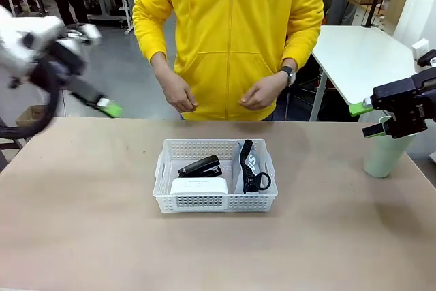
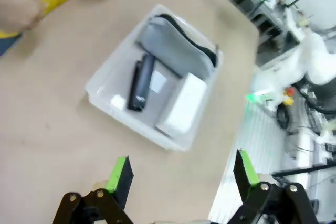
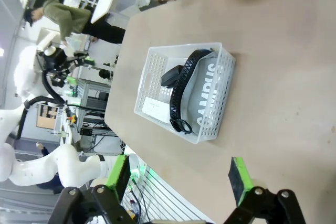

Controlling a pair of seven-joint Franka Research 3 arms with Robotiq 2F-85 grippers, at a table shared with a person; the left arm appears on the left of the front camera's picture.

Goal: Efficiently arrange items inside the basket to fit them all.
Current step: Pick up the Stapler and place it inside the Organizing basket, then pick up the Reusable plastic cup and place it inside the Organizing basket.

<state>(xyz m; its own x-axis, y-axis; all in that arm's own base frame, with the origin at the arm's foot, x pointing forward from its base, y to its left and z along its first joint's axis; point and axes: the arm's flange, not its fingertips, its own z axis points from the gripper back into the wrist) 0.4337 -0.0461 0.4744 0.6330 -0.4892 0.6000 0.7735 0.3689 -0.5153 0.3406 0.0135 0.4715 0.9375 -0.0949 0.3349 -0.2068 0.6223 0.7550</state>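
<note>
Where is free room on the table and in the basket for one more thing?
The table is bare left of the basket, on its near side, and between it and the cup. Inside is crowded: stapler, white device and pouch; only strips around the stapler are bare.

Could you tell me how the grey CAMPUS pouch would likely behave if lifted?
The CAMPUS pouch looks like soft fabric, so it would probably sag rather than stay stiff. Propped on edge against the basket wall, it may slump if nudged.
</note>
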